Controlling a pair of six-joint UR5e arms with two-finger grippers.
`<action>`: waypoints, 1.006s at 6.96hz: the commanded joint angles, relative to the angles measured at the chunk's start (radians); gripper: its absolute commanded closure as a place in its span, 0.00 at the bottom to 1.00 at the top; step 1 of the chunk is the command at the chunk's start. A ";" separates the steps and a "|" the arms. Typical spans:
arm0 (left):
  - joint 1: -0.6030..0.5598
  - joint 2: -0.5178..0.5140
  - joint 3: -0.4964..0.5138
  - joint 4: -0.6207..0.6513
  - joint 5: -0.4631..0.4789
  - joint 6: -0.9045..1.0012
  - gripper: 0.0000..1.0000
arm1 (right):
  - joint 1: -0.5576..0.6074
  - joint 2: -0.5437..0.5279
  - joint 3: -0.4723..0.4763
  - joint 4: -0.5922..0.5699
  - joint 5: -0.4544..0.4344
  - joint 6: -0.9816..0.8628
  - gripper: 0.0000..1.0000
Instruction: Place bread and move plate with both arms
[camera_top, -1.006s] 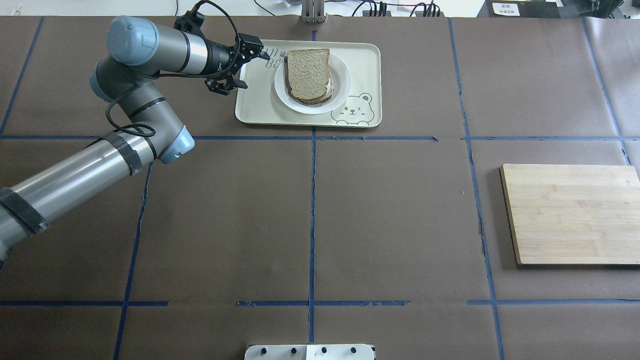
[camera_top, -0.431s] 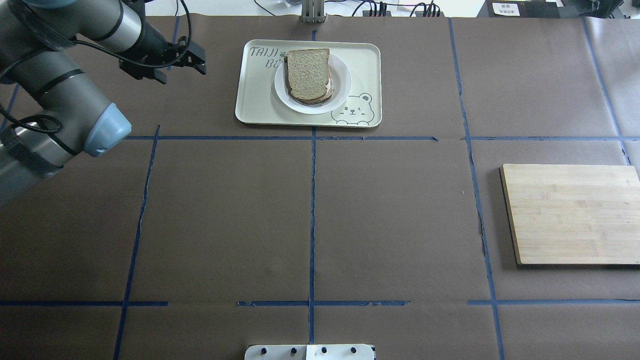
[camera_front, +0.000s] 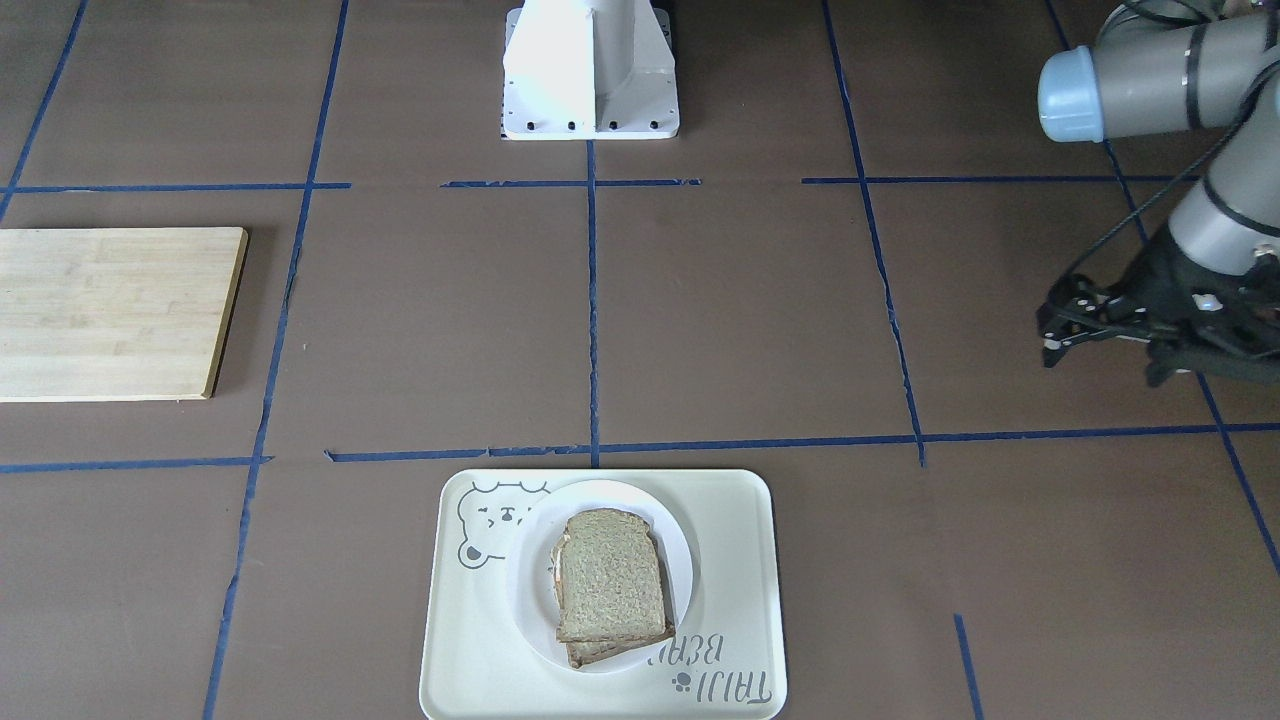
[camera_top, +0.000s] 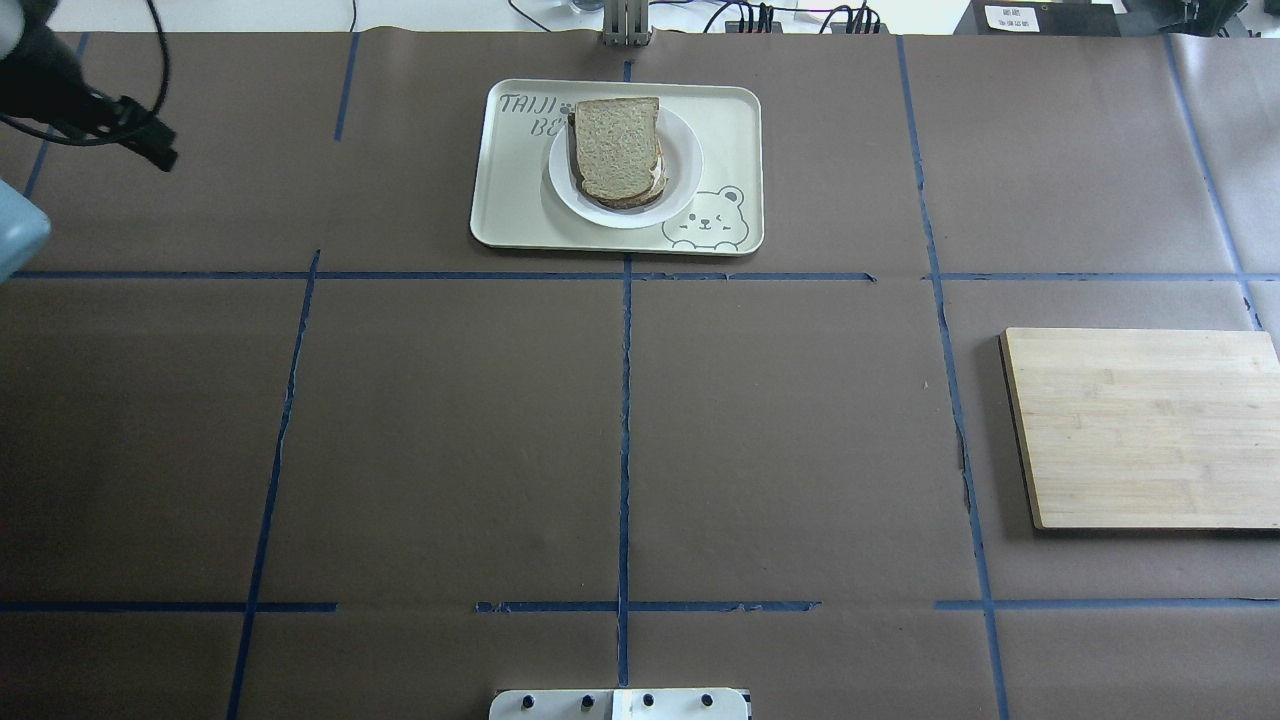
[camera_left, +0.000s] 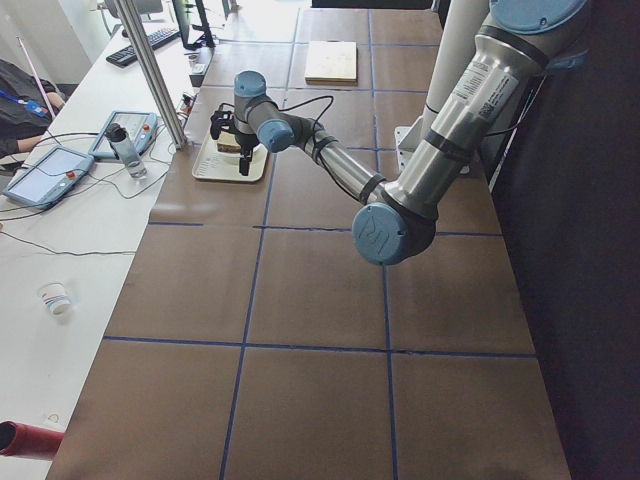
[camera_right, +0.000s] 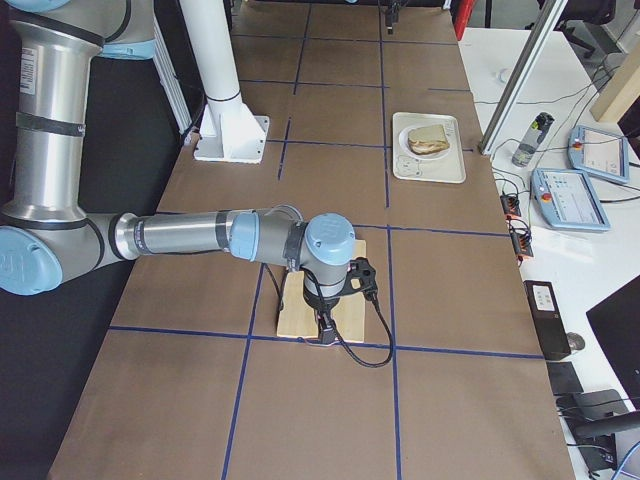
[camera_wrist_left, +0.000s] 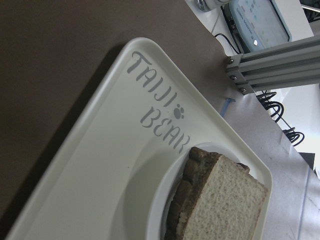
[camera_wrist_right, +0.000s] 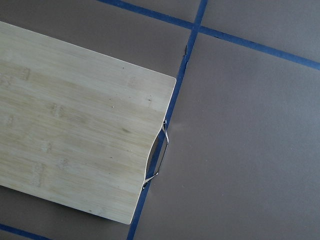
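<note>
Left arm (camera_top: 45, 80) mostly beyond the overhead view's edge.

The only readable text is the grey lettering "TAIJI", followed by a small paw print, with "BEAR" beneath it, printed in a corner of the cream tray (camera_wrist_left: 85, 175) just beside the plate (camera_wrist_left: 156, 212).

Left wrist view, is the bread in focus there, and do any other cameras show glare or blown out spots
Left wrist view: the bread and the lettering on the tray look fairly sharp, while the far background at upper right is washed out white. Front-facing view: the white robot base is nearly blown out. Overhead view: even light, soft shadows, no strong glare.
</note>
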 joint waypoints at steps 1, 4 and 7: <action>-0.198 0.137 0.010 0.031 -0.038 0.389 0.00 | 0.000 0.000 -0.002 0.000 0.002 0.001 0.00; -0.370 0.376 0.083 0.007 -0.087 0.533 0.00 | 0.000 -0.008 -0.002 0.000 0.002 0.000 0.00; -0.383 0.412 0.119 0.014 -0.081 0.529 0.00 | 0.000 -0.009 -0.003 0.000 0.002 0.000 0.00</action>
